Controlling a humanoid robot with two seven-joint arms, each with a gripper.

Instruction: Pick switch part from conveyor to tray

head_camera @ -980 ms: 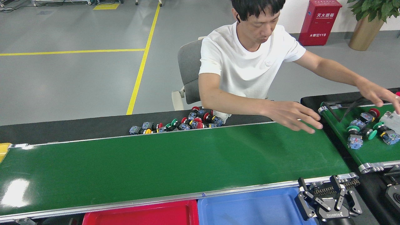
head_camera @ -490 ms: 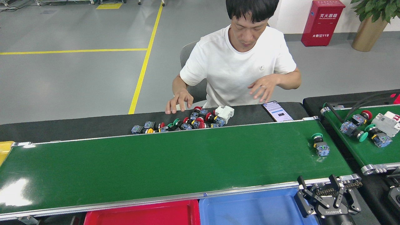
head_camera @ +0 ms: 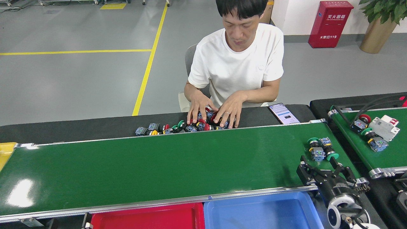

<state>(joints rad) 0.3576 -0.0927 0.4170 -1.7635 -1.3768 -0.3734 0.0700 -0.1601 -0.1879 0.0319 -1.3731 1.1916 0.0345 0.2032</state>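
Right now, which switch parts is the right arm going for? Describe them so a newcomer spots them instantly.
Find the long green conveyor with silver rails and follow it to its right end. Just beyond the open right end effector lie two green-capped switch parts side by side. They are the only parts on this belt; the others lie on the black ledge or the shorter belt.

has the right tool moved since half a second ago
Yes. The right tool has gone down and forward: earlier it hung over the blue tray below the conveyor's near rail; now it reaches over the belt toward the green-capped switch parts.
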